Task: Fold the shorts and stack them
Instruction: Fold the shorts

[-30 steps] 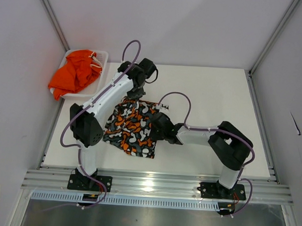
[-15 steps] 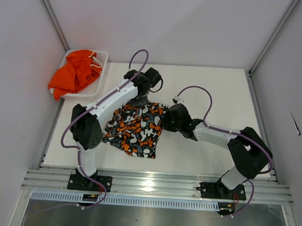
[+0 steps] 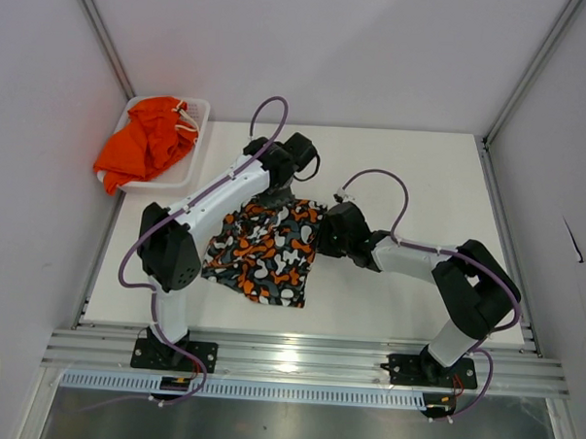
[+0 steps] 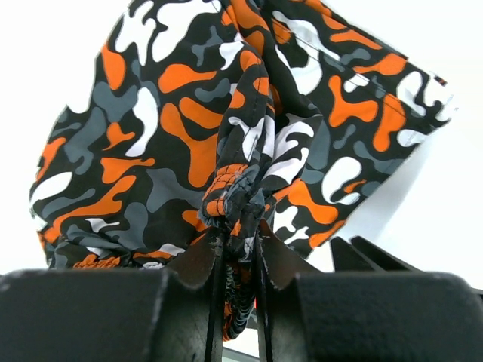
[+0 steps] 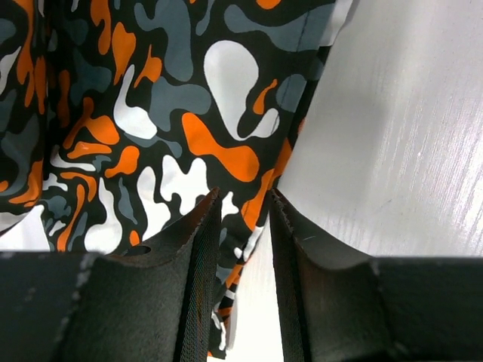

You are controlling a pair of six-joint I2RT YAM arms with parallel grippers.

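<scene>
White table (image 3: pixel 421 186), grey walls (image 3: pixel 378 48); left gripper (image 4: pixel 240 243) pinching patterned shorts, right gripper (image 5: pixel 243 219) part open at their edge.

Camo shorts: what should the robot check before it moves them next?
1. Left gripper pinching the patterned shorts: ok, a bunched gathered edge is clamped in it.
2. Right gripper holding the shorts' side edge: cannot tell. Fabric lies between its jaws, but a gap shows.
3. Shorts lying flat for folding: not ok, they are wrinkled and bunched up near the left gripper.
4. Room on the table to fold: ok, bare surface to the right of the shorts.
5. Orange shorts out of the way: ok, piled in the basket.
</scene>
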